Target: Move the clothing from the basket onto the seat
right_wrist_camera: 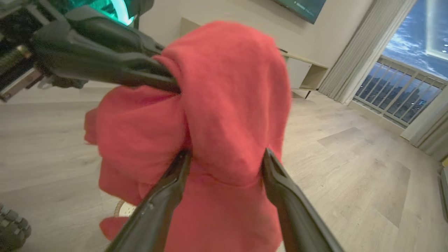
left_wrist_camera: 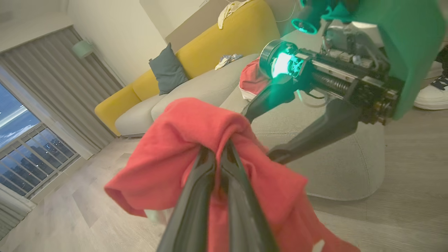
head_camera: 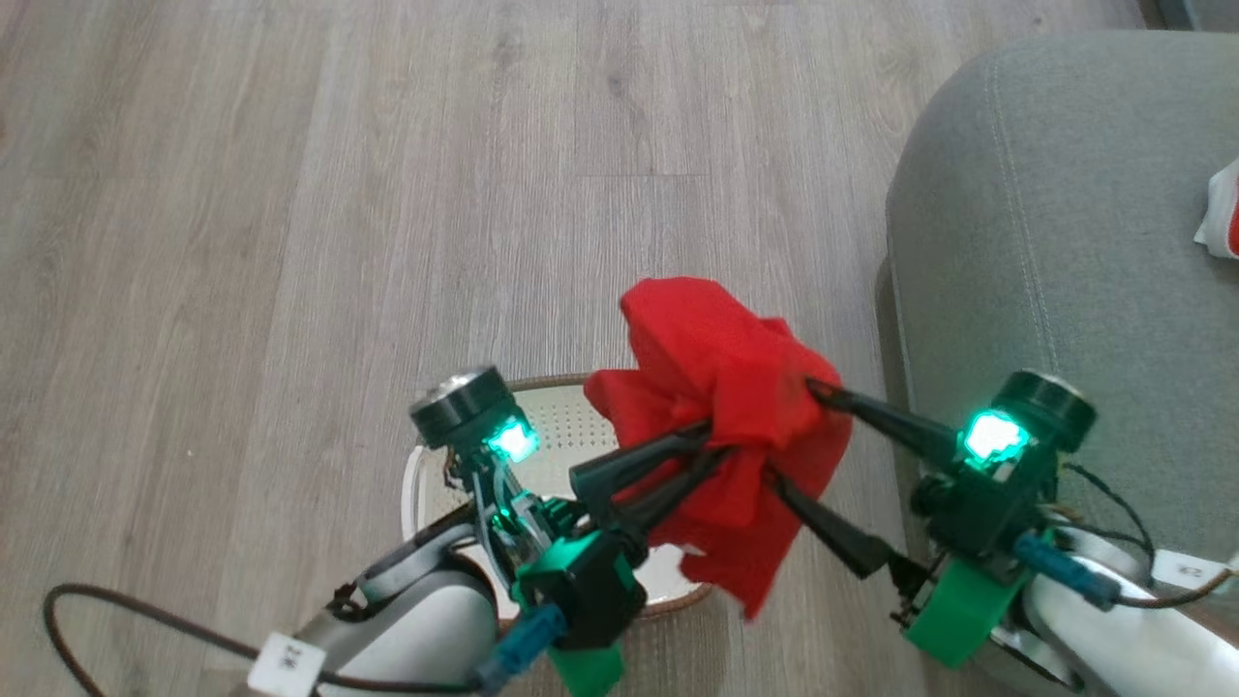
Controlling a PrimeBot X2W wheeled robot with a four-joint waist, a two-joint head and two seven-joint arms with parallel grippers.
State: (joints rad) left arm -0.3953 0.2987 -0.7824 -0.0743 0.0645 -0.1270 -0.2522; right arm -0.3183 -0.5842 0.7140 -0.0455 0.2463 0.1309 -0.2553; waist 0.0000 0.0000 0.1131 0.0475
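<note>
Wooden floor (head_camera: 290, 194) is carrying both the seat (head_camera: 1065, 242) and the basket (head_camera: 557, 382). The seat, a grey-green cushion, is sitting at the robot's right, one rounded corner pointing toward the basket, near it but apart. The basket is sitting on the floor under both arms, its perforated wall and brown rim showing behind the left forearm. Its inside is mostly hidden.

The plain red garment (head_camera: 726, 387) is hanging in the air over the basket's right end, bunched and drooping, one loose corner trailing down past the rim in the head view. The red-and-white garment (head_camera: 1222, 213) is lying on the seat top, well away from that rounded corner, and is cut off by the head view's edge.

Left claw (head_camera: 716, 443) is pinching the plain red garment, fingers pressed almost together with cloth folded over the tips. Right claw (head_camera: 789, 431) is standing wide open, a bulge of the same garment sitting between its spread fingers, tips touching the fabric without clamping it
</note>
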